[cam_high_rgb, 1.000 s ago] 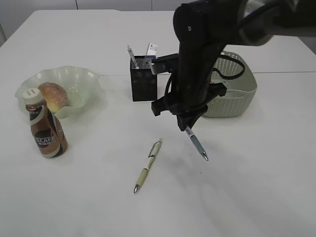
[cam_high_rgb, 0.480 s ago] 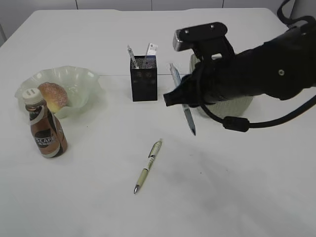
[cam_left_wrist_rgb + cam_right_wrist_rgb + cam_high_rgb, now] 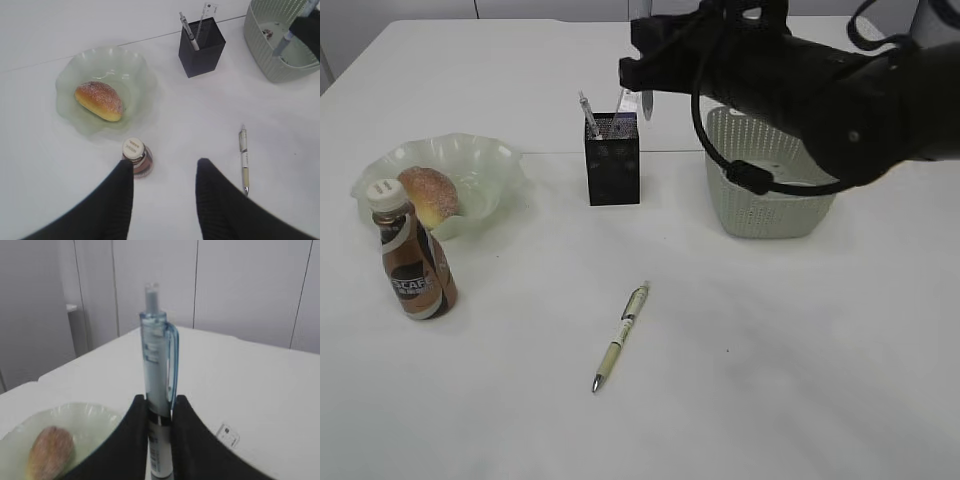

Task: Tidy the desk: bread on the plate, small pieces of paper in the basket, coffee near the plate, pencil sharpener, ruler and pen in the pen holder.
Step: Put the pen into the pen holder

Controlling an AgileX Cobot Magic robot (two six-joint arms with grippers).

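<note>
Blue-clipped clear pen (image 3: 159, 390) stands upright between the right gripper's (image 3: 159, 412) jaws, which clamp its lower barrel, push-button end up. Beyond them lies the plate (image 3: 95, 415). The left gripper (image 3: 165, 172) hangs half-spread, empty, above the coffee (image 3: 135, 156).

Relative to the black mesh pen holder (image 3: 612, 160): bread (image 3: 428, 194) on the plate (image 3: 485, 185) left, coffee (image 3: 412, 262) front-left, basket (image 3: 772, 190) right, green pen (image 3: 621, 334) lying in front, blue pen (image 3: 157, 405) seemingly above.

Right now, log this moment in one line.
right gripper: shut on clear blue pen | above black mesh pen holder | left gripper: open, empty
</note>
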